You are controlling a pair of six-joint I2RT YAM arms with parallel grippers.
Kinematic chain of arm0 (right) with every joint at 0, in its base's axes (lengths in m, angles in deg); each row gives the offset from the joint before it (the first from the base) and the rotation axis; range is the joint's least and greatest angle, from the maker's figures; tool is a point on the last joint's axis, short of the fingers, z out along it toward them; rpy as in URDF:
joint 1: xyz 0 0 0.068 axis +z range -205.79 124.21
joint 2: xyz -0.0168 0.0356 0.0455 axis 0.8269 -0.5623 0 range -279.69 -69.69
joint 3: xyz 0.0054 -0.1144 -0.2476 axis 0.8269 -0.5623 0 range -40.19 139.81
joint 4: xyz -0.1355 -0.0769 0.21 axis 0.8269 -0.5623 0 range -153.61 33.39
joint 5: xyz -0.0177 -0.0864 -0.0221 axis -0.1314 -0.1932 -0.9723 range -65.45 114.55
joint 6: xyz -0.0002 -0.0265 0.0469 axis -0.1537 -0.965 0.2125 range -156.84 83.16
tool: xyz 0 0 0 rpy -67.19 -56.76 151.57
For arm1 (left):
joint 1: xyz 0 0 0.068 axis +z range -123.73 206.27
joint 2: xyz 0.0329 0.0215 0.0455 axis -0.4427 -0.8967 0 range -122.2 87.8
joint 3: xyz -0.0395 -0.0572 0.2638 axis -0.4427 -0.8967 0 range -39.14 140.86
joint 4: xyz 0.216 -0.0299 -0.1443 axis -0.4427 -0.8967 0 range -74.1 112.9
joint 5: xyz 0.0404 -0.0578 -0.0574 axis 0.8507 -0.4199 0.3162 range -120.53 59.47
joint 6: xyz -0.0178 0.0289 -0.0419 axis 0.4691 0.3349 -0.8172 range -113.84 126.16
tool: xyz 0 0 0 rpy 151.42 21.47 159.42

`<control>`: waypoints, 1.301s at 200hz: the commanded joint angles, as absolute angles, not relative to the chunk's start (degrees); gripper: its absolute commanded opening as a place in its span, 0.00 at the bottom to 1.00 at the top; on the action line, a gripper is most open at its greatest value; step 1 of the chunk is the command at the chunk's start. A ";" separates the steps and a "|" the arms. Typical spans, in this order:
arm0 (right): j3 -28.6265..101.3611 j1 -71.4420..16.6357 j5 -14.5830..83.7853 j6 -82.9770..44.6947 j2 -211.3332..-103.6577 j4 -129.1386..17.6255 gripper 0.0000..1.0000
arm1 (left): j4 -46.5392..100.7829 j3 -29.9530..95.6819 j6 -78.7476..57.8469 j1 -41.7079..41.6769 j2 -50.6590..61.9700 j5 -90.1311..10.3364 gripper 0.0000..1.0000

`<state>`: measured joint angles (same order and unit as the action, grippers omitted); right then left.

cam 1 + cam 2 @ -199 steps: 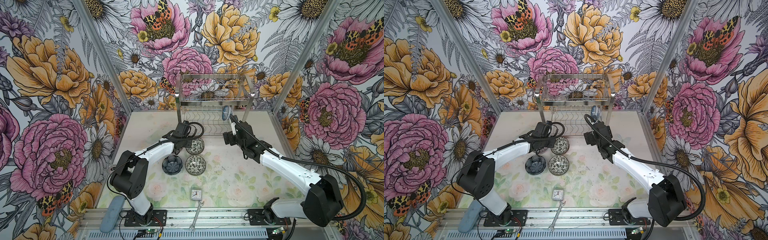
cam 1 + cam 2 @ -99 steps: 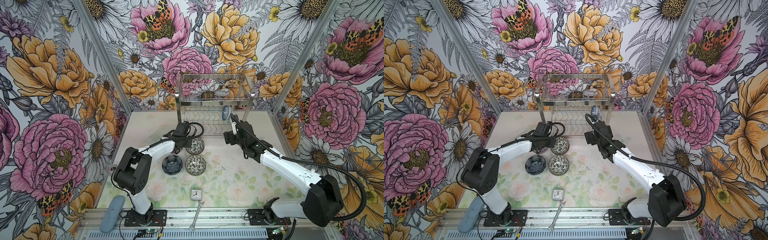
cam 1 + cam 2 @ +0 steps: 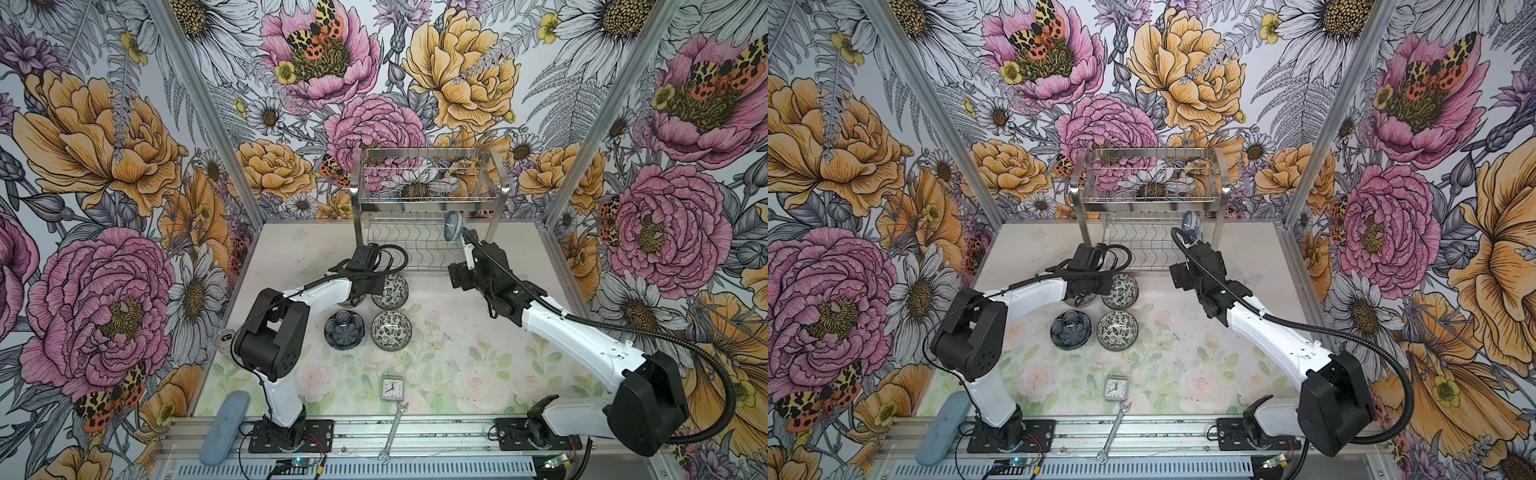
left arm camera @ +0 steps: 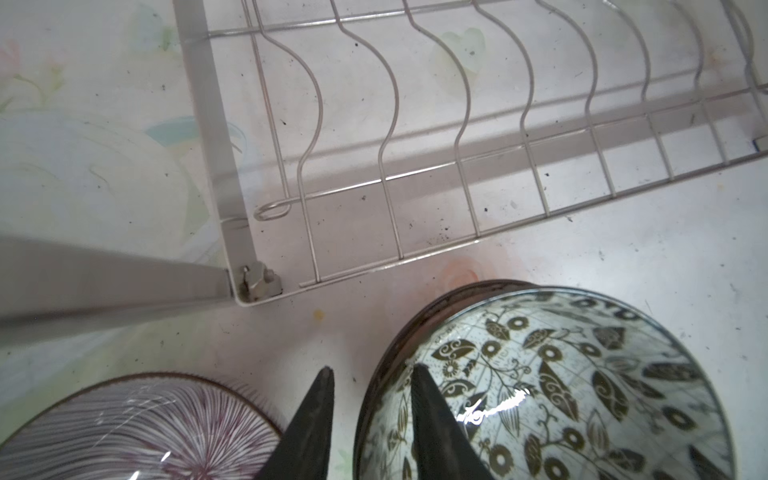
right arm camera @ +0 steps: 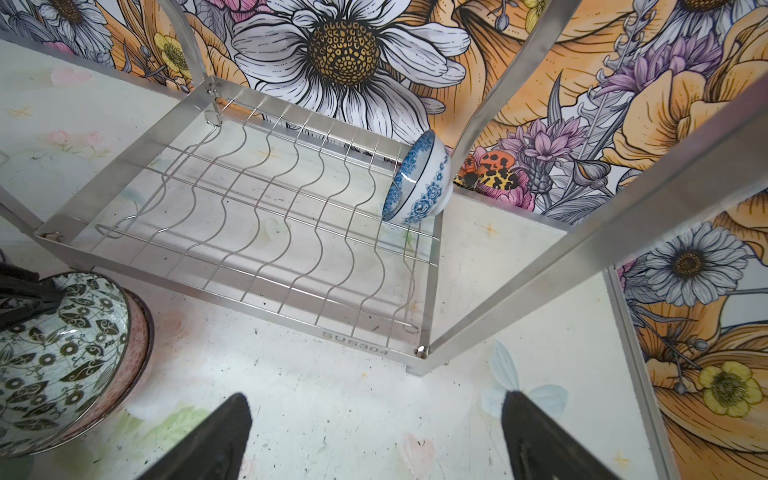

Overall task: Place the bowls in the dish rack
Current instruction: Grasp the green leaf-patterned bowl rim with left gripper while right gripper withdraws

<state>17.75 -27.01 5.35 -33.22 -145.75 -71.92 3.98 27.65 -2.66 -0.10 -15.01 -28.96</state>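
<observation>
The left gripper straddled the rim of the floral bowl just before the dish rack, jaws narrow but not yet pinching, likely to lift it; the right gripper gaped empty near the racked blue-white bowl.

Around me stand walls of bold pink-and-orange peony wallpaper; beneath, a pale, evenly lit, flower-printed tabletop.
</observation>
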 commanded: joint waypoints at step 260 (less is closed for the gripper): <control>17.25 -27.92 5.19 -32.34 -141.61 -73.66 1.00 | 1.36 29.29 -2.88 0.13 -8.52 -27.62 0.00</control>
